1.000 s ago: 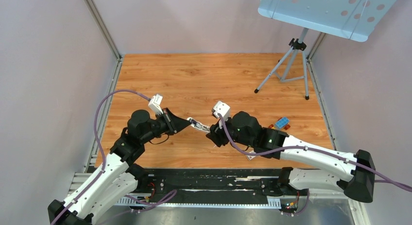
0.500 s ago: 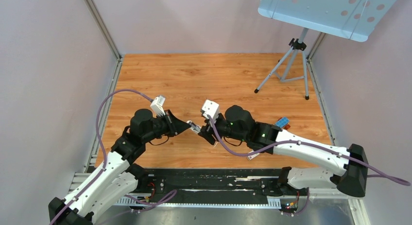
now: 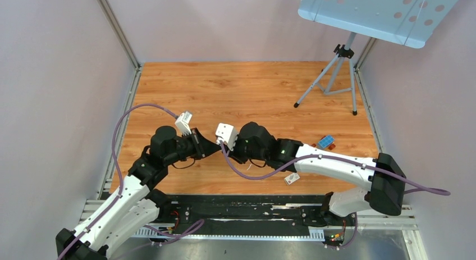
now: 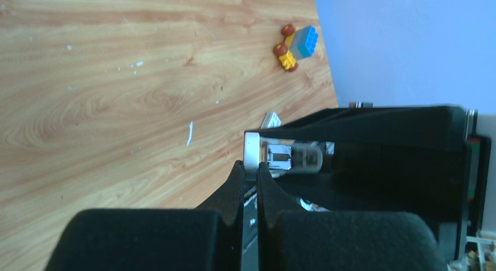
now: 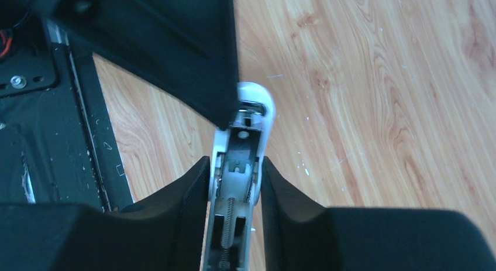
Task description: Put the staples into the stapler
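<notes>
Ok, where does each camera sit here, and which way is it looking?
Top external: above and behind the bases, facing down onto the table; left arm and right arm both show.
Left wrist: on the left arm, facing along the left gripper, pinching the stapler; toy car beyond.
Right wrist: facing along the right gripper, closed around the stapler.
Shared: both wrist views hold the stapler.

No text or label is readable

Wooden table carries a tripod, toy block and white box.
</notes>
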